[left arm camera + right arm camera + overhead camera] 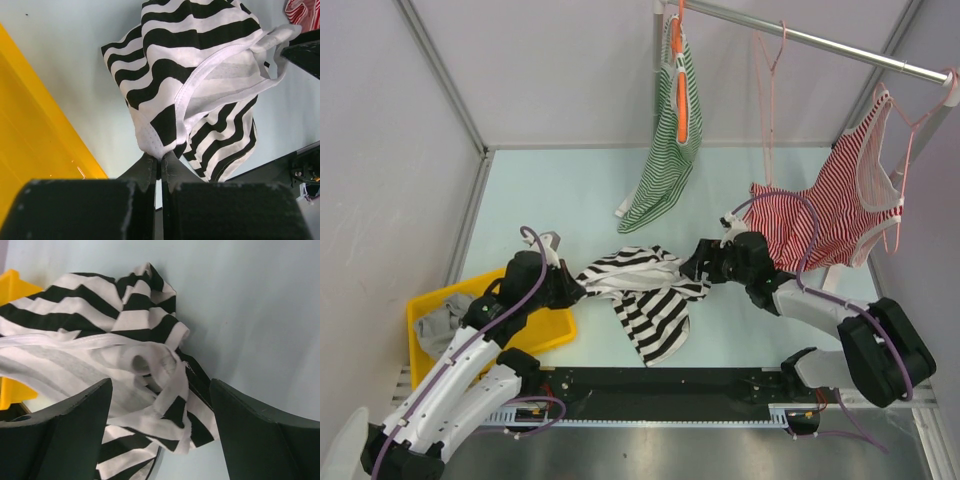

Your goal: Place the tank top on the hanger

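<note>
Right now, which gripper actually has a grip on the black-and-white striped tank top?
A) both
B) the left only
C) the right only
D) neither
B: the left wrist view shows the left gripper pinched shut on an edge of the tank top, while the right gripper stands open, with fabric lying between its spread fingers but not clamped.

The pale blue-green bench (570,190) carries a shallow yellow plastic bin (548,333) at its near left and a crumpled, soft black-and-white striped tank top (655,320) near the middle.
</note>
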Controlling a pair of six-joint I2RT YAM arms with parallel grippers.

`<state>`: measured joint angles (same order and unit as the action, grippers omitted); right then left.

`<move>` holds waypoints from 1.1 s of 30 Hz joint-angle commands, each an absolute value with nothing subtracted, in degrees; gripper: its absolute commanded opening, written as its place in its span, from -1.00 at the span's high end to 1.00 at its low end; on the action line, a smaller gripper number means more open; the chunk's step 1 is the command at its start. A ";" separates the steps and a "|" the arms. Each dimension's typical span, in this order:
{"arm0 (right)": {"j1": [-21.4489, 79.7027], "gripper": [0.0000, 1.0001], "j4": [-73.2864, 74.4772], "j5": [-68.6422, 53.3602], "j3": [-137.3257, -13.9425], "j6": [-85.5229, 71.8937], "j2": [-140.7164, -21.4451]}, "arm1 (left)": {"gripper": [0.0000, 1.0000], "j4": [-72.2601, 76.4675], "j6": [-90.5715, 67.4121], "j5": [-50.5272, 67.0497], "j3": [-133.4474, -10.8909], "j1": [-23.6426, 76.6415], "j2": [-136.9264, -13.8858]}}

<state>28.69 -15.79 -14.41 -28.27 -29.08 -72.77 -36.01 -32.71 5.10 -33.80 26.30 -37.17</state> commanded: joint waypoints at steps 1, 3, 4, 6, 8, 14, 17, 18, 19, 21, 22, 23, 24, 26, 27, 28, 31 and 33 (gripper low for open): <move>28.56 -0.68 -18.37 -13.97 -30.41 -27.33 -74.88 | 1.00 -38.49 -30.85 3.69 -37.79 25.93 -35.34; 28.65 -0.58 -18.72 -14.93 -30.15 -27.42 -74.97 | 1.00 -38.85 -30.94 3.52 -37.71 25.93 -34.81; 28.48 -0.46 -18.98 -15.55 -29.62 -28.12 -74.97 | 1.00 -38.85 -31.02 3.52 -37.62 25.84 -34.63; 28.48 -0.03 -20.73 -18.87 -28.83 -29.00 -74.97 | 1.00 -38.93 -31.03 3.69 -37.71 25.84 -34.72; 28.48 0.76 -20.66 -20.38 -28.83 -30.32 -74.88 | 1.00 -38.76 -30.94 3.60 -37.79 25.84 -34.89; 32.24 1.00 -5.43 -9.73 -33.03 -27.96 -62.69 | 1.00 -35.78 -27.79 5.18 -44.35 24.53 -37.34; 38.55 1.00 6.80 5.29 -39.08 -24.62 -55.30 | 1.00 -33.15 -24.80 9.30 -51.82 21.02 -39.89; 39.63 1.00 8.94 7.80 -40.42 -24.17 -53.72 | 1.00 -32.53 -24.35 11.23 -53.68 18.48 -42.43; 40.42 1.00 10.88 9.56 -41.47 -23.91 -51.44 | 1.00 -31.82 -24.17 16.47 -55.44 17.07 -43.58; 43.84 1.00 15.37 14.57 -44.99 -23.73 -49.58 | 1.00 -29.98 -24.17 20.90 -60.63 13.82 -47.00; 45.51 1.00 17.29 16.59 -46.04 -23.56 -48.09 | 1.00 -29.19 -24.34 23.18 -62.12 12.93 -47.89; 48.49 1.00 18.18 20.61 -47.71 -23.47 -47.64 | 1.00 -27.96 -24.78 26.16 -65.18 12.14 -48.42; 50.26 1.00 18.98 22.39 -48.51 -23.47 -47.29 | 1.00 -27.43 -25.05 27.50 -66.52 10.74 -48.86; 52.72 1.00 20.21 26.52 -49.65 -23.73 -46.50 | 1.00 -26.55 -25.75 31.44 -70.46 9.76 -49.92; 54.65 1.00 20.39 27.50 -50.27 -24.17 -46.32 | 1.00 -26.46 -25.93 32.86 -71.62 8.89 -50.44; 55.36 1.00 20.30 29.16 -50.19 -24.52 -46.14 | 1.00 -26.19 -26.10 34.09 -72.59 8.62 -50.97; 55.90 1.00 20.39 30.32 -48.79 -26.19 -46.40 | 0.99 -23.22 -27.85 41.03 -72.00 8.00 -50.46; 56.25 1.00 20.48 29.97 -47.29 -27.50 -46.67 | 1.00 -21.10 -29.17 45.86 -69.97 7.56 -49.84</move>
<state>55.51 18.59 23.92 -48.58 -25.12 -46.57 -26.94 -26.94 34.11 -70.72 8.69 -50.83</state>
